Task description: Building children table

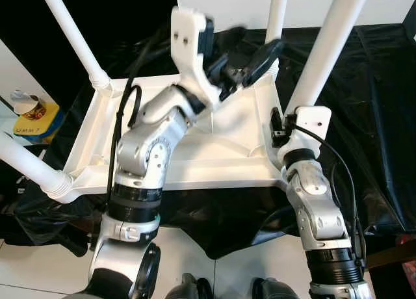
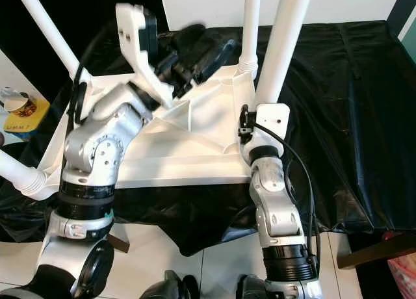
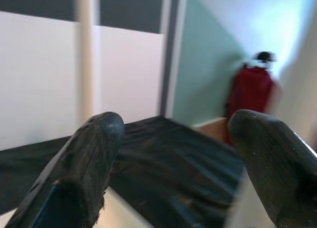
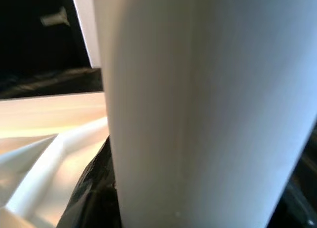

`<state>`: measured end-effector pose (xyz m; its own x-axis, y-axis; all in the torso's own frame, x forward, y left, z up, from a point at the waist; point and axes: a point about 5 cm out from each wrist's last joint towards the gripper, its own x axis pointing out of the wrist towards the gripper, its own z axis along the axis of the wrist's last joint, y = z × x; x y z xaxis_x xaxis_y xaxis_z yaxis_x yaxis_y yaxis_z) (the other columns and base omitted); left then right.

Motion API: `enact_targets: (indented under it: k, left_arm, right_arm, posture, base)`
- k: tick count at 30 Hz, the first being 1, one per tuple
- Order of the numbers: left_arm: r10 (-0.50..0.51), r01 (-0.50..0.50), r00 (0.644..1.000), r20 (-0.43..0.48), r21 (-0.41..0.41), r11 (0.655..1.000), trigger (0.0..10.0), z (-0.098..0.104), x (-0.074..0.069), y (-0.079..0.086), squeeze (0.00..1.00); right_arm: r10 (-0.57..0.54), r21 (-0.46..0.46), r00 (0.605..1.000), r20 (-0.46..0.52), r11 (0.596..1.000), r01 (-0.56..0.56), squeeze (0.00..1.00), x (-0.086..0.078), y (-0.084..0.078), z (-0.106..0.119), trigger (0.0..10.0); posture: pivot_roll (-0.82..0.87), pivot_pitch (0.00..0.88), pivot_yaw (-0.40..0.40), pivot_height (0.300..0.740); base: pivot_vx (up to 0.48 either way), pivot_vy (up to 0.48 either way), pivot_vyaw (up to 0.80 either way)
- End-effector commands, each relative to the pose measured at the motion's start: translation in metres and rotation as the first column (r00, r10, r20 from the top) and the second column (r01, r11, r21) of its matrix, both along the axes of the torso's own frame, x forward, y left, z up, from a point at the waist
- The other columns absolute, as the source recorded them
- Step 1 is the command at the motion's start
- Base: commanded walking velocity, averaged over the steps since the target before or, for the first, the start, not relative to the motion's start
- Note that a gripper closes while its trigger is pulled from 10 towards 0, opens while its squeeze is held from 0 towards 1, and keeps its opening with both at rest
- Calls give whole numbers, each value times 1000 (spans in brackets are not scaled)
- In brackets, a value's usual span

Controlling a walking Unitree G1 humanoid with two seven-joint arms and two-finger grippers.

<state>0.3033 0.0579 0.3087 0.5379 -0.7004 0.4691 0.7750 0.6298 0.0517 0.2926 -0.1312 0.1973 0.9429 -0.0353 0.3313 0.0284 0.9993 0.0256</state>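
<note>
Tabletop lying upside down on black cloth, four white legs sticking up. Right gripper hard against near-right leg at its base, just above corner socket; black finger seen beside leg in right wrist view, leg pressed close along fingers, so prob clamped round it but closure hidden, can't tell for sure. Leg long axis running up and slightly away/outboard from right gripper, roughly crosswise to fingers. Left gripper raised over tabletop underside, fingers spread w/ nothing between, tips reaching toward far-right leg, which stands just past fingertips, axis near upright. In left wrist view fingers apart, thin white leg beyond. Left arm nearer far-right leg; right arm nearer near-right leg. Next likely twist/seat of near-right leg about own axis, judged only. Two left-side legs well apart from both grippers.
</note>
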Motion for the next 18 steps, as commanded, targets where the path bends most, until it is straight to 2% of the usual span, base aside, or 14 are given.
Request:
enact_targets:
  k: [1, 4, 7, 13, 18]
  left_arm:
    - [40, -40, 999, 5, 6, 999, 10000, -4, -1, 4, 0]
    - [55, -55, 998, -4, 25, 998, 10000, -14, -1, 5, 0]
    - [69, -67, 997, -30, 72, 995, 10000, -37, -3, 6, 0]
    - [61, -56, 997, -49, 99, 994, 10000, -53, -8, 3, 0]
    - [54, -41, 995, -86, 145, 988, 10000, -76, -17, -2, 0]
  right_arm:
    - [13, 15, 999, 39, 1000, -14, 0, -4, -1, 4, 10000]
    - [24, 7, 999, 41, 1000, -24, 0, -9, -4, -1, 10000]
    - [56, 0, 998, 42, 998, -56, 0, -20, -6, -10, 10000]
    - [68, -1, 997, 35, 998, -68, 0, -27, -9, -18, 10000]
    - [63, -6, 998, 1, 998, -63, 0, -34, -18, -32, 10000]
  posture:
    - [-107, 144, 67, 740]
    - [-108, 146, 67, 740]
    - [-111, 153, 68, 740]
    - [-120, 156, 68, 740]
    - [-124, 157, 65, 740]
  base:
    - [0, 0, 0]
    - [0, 0, 0]
    - [0, 0, 0]
    - [0, 0, 0]
    - [0, 0, 0]
